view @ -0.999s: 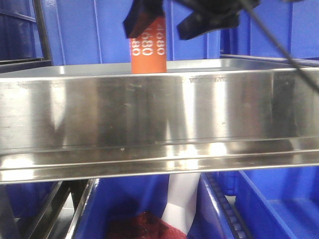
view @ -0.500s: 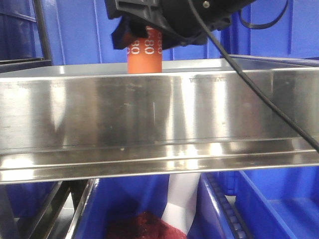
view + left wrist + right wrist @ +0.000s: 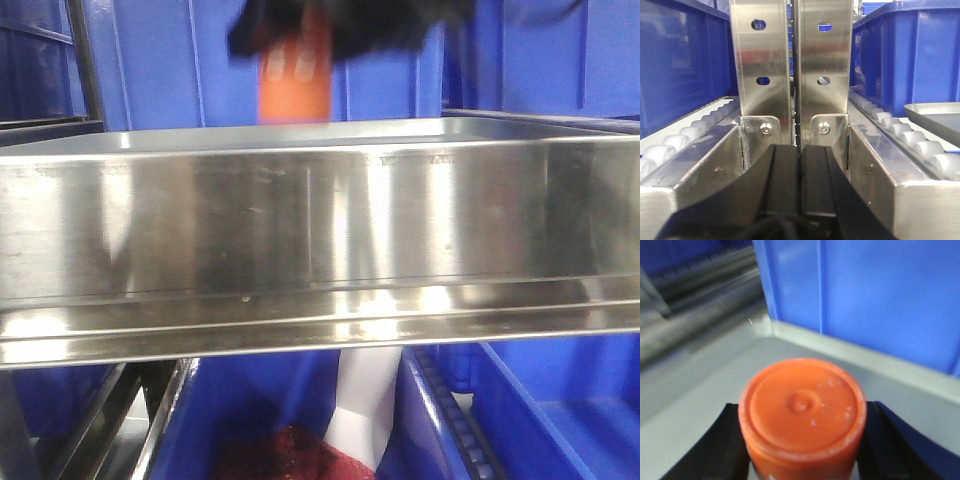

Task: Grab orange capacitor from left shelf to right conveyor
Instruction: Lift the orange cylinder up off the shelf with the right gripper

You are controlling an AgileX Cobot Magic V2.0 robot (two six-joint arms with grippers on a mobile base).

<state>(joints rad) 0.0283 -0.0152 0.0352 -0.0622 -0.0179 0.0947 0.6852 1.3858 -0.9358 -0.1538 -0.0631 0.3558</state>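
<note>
Blue bins [image 3: 150,60] fill the background on every side, stacked behind the steelwork and standing open below it. Across the front view runs the left shelf [image 3: 320,220], a wide stainless-steel tray whose tall front lip is shiny and streaked with reflections. From the right wrist its floor reads as flat pale grey, with a raised rim against a blue bin wall. The left wrist view looks along two roller tracks [image 3: 675,142] of white wheels, on either side of a pair of steel uprights [image 3: 792,55] with oval holes. A shallow silver tray [image 3: 935,112] rests on the right-hand track. Above the shelf, near its left-centre, the orange capacitor [image 3: 295,85] stands upright, blurred, with faint white print on its side. Its lower end shows above the front lip, and I cannot tell whether it touches the shelf floor. From above, its top [image 3: 802,410] is a flat round orange lid with a small dimple in the middle and a few pale specks. The right gripper [image 3: 802,460] is clamped on it, a black finger [image 3: 715,450] pressed to each side of the cylinder. The left gripper [image 3: 800,175] is well away from it at the uprights, its two black pads pressed together with nothing between them.
</note>
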